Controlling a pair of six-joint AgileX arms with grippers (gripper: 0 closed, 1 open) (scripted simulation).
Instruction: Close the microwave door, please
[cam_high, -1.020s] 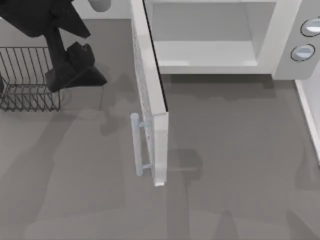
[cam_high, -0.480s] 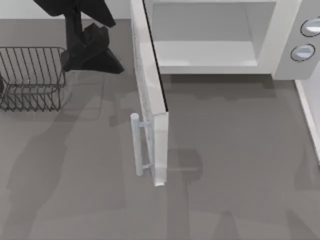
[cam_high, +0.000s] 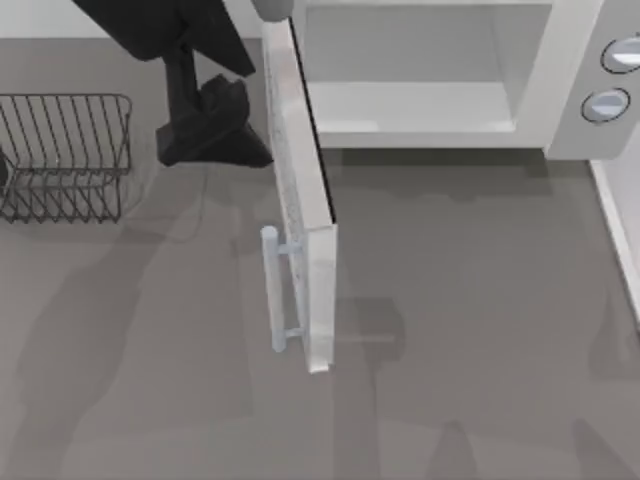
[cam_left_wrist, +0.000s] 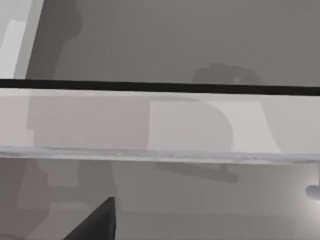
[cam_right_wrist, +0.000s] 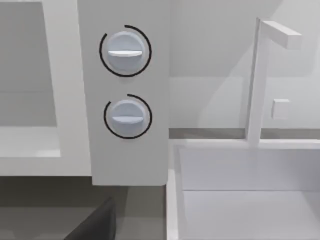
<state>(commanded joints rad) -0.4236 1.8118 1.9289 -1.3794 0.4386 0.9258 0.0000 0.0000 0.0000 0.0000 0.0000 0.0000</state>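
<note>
Risk is being concentrated at the microwave door (cam_high: 300, 200), which is standing wide open, edge-on, running from the microwave (cam_high: 430, 80) at 12 o'clock toward the bench (cam_high: 480, 320) centre, its bar handle (cam_high: 271, 290) facing 9 o'clock. The left gripper (cam_high: 215, 135) is being held just beside the door's outer face, near the hinge end; the state of its jaws cannot be told. A push so close to the hinge is being judged weak, and sliding along the panel or snagging the wire rack (cam_high: 65, 155) at 9 o'clock is possible. The right arm is being kept parked facing the knobs (cam_right_wrist: 125, 82).
</note>
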